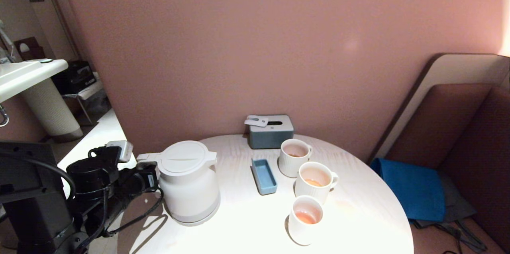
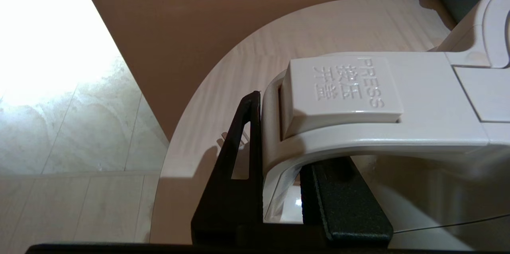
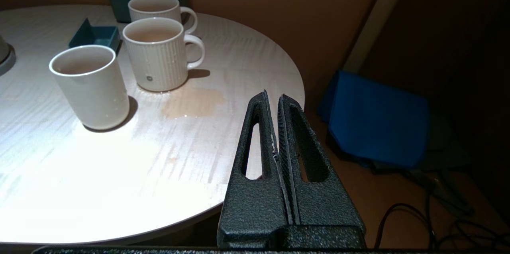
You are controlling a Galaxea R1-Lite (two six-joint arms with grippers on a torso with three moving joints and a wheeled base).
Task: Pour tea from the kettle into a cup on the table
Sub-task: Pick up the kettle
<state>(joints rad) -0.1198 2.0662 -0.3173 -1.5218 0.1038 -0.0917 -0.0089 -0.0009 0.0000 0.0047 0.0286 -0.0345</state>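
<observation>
At the left edge of the round table [image 1: 239, 222], the left gripper [image 2: 285, 190] is seen clamped on the loop handle [image 2: 279, 154] of the white electric kettle [image 1: 188, 184], one black finger [image 2: 235, 174] pressed against the handle's outer face and the other set inside the loop. The kettle is shown standing upright on the table's left side, its flat lid shut and a button marked "PRESS" [image 2: 342, 86] visible on top of the handle. Just right of the kettle a small blue tray [image 1: 264, 176] is laid, and behind it, against the wall, a grey tissue box [image 1: 271, 131] is placed. Further right, three white cups are lined up from back to front: a ribbed mug [image 1: 294, 157], a second ribbed mug [image 1: 314, 182] and a plain cup [image 1: 305, 220], each holding a little orange-red tea [image 1: 306, 217]. A pale spill [image 3: 193, 102] is seen on the table beside the middle mug. The right gripper [image 3: 277, 126] is held off the table's right edge, its fingers pressed together on nothing.
</observation>
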